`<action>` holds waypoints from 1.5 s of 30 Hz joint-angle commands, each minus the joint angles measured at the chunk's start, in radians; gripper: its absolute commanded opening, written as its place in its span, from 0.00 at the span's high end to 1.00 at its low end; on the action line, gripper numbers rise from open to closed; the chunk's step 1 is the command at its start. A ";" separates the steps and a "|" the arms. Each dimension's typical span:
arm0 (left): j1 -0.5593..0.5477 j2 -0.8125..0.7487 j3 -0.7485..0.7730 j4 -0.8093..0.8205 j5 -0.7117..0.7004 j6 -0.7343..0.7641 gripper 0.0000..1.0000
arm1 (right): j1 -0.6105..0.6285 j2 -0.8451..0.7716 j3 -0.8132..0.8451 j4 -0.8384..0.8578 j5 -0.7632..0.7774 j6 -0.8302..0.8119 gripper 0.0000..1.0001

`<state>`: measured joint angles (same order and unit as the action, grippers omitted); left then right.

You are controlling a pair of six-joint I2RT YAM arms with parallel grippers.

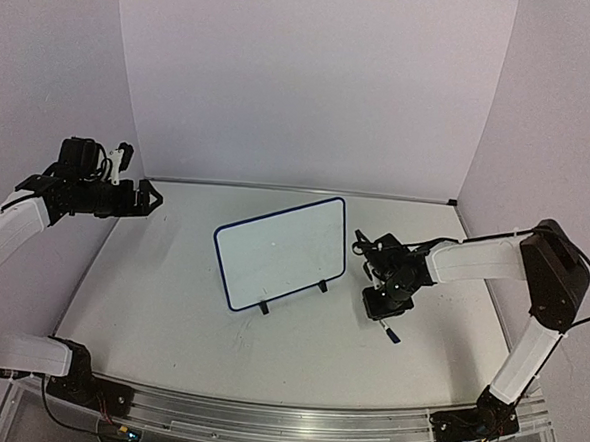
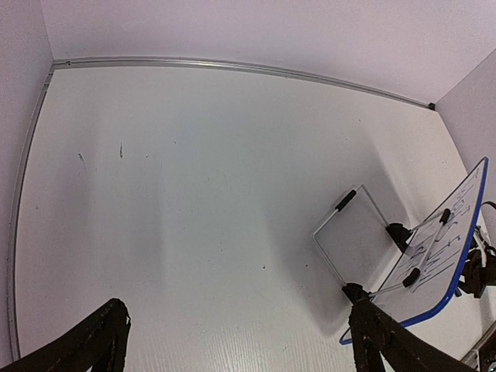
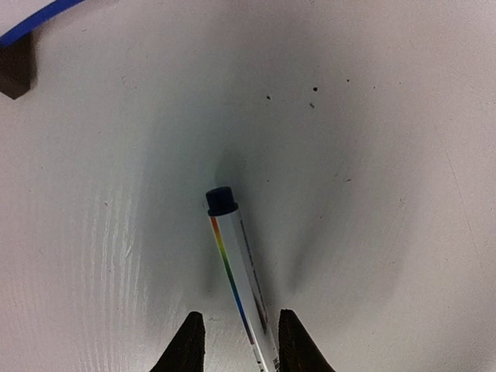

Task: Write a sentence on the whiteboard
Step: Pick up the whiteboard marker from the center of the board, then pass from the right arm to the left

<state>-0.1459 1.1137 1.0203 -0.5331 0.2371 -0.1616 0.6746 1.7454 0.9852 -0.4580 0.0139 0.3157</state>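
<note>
The whiteboard (image 1: 278, 250) stands tilted on two black clip feet mid-table, blue-framed. Its face looks plain white, and the sentence is out of view. From the left wrist view I see the whiteboard (image 2: 446, 263) obliquely, with its wire stand and faint unreadable marks. A white marker (image 3: 236, 263) with a dark blue end and a rainbow stripe lies on the table right of the board. My right gripper (image 3: 240, 315) is low over it, one fingertip on each side: the right one touches the barrel, the left one has a gap. My left gripper (image 1: 154, 196) hangs open and empty at the far left.
One corner of the board's blue frame (image 3: 39, 15) and a black clip foot (image 3: 15, 70) lie close to the left of the marker. White walls close the table at the back and both sides. The marker's end (image 1: 391, 333) sticks out below my right gripper (image 1: 385, 305).
</note>
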 commanded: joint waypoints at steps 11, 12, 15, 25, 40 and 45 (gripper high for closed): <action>-0.009 0.021 -0.001 0.053 0.126 0.023 0.04 | 0.001 0.059 0.037 -0.004 0.049 0.015 0.84; -0.015 0.021 -0.001 0.055 0.129 0.027 0.04 | 0.000 0.064 0.035 0.000 0.047 0.020 0.88; -0.033 0.017 0.000 0.053 0.131 0.039 0.04 | 0.001 0.063 0.029 0.006 0.053 0.036 0.96; -0.187 -0.058 0.037 0.070 0.095 -0.002 0.13 | 0.002 -0.201 -0.036 0.064 0.020 0.179 1.00; -0.674 -0.063 0.013 0.257 -0.045 -0.171 0.23 | 0.367 -0.543 -0.120 0.691 0.161 0.306 1.00; -0.843 0.010 -0.004 0.469 -0.048 -0.213 0.22 | 0.413 -0.494 -0.089 0.873 0.213 0.335 1.00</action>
<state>-0.8963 1.0805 1.0229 -0.2764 0.2214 -0.3225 1.0565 1.2118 0.8730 0.1658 0.1585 0.6022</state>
